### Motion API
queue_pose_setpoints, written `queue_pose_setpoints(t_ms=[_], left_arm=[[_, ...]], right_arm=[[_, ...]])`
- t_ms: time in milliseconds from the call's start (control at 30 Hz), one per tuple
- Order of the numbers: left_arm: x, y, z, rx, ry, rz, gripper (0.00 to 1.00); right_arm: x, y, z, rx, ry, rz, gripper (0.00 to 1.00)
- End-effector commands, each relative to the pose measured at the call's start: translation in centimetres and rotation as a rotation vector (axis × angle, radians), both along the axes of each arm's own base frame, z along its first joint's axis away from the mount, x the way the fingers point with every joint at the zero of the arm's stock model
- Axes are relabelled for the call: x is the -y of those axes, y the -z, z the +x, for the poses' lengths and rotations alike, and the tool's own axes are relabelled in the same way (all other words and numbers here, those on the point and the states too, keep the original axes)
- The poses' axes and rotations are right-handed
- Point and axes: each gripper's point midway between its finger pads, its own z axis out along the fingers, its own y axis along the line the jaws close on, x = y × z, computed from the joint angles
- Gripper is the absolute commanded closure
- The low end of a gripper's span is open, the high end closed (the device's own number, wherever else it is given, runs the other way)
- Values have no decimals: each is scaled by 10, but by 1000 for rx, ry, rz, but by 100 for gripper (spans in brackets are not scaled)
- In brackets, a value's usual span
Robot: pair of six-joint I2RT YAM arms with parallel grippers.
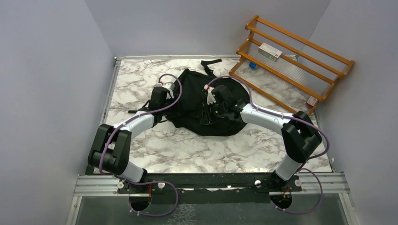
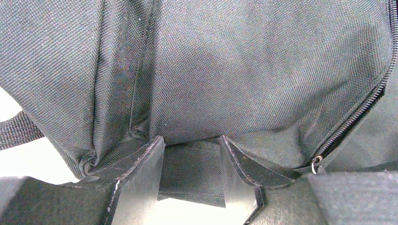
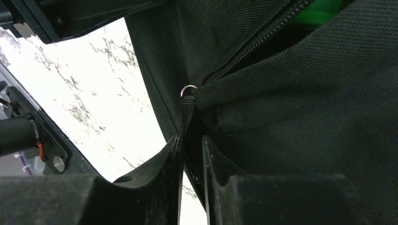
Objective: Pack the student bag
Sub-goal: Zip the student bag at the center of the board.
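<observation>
Green item (image 3: 319, 11) inside student bag (image 1: 206, 105); zipper (image 3: 248, 47) part-open, right end effector (image 3: 190, 140) pinching its pull strap (image 3: 187, 110), left end effector (image 2: 190, 140) part-open around fabric; closing outstanding.

Top camera looked down from above and behind the arm bases; whole desk (image 1: 187, 150) and bag (image 1: 192, 93) were in frame. Wrist cameras looked along the left claw (image 2: 190, 145) and right claw (image 3: 191, 140), pressed near the fabric. All three views shared the bag.
</observation>
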Motion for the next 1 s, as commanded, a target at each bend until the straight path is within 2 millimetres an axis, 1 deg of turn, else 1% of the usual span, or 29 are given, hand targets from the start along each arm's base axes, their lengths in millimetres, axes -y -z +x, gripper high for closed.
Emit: queue_pose_setpoints(t_ms=[0, 167, 200, 467, 633, 733, 867, 967], left_arm=[[-10, 16, -6, -51, -27, 29, 51], [-8, 12, -2, -28, -25, 20, 51], [-8, 11, -2, -27, -25, 20, 51], [-8, 4, -2, -3, -24, 15, 51], [-8, 0, -2, 7, -23, 13, 51], [-7, -3, -2, 19, -16, 3, 51], [-1, -20, -5, 85, 19, -40, 49], [-1, -31, -5, 124, 26, -46, 41]], right_arm=[[-6, -7, -1, 8, -9, 17, 81], [-6, -15, -1, 14, 2, 33, 98], [-7, -18, 0, 14, 7, 42, 99], [-16, -52, 7, 47, 27, 113, 99], [-20, -65, 14, 36, 43, 157, 99], [-18, -68, 24, 23, 93, 192, 99], [-14, -70, 42, -27, 181, 256, 100], [-13, -69, 53, -27, 217, 265, 100]])
